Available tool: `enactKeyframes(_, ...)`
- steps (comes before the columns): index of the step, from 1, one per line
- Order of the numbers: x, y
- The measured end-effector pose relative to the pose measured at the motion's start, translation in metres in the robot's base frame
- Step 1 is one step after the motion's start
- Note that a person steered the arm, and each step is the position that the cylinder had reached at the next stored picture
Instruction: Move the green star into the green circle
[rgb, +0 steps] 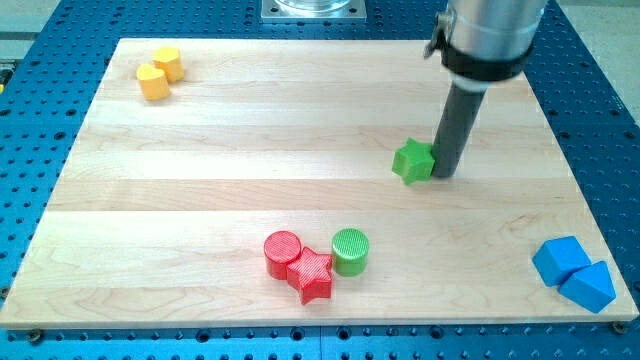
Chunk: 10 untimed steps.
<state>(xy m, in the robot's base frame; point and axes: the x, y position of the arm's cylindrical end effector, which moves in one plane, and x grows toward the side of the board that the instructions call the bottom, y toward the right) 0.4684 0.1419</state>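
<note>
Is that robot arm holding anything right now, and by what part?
Nothing is held. My tip only rests against the right side of the green star.

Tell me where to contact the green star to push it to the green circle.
No grip here, only a push. The green star needs to go toward the view's bottom-left, to the green circle. My tip sits at the star's right side; contacting its upper-right face would probably steer it better.
</note>
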Motion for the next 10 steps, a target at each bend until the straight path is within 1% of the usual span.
enactKeyframes(1, 0.023, -0.003)
enactKeyframes(3, -0.03, 0.046)
enactKeyframes(4, -0.054, 0.027)
enactKeyframes(5, -0.052, -0.027)
enactKeyframes(7, 0.022, -0.103)
enactKeyframes(8, 0.059, -0.112)
enactKeyframes(9, 0.051, -0.088)
enactKeyframes(10, 0.05, -0.087)
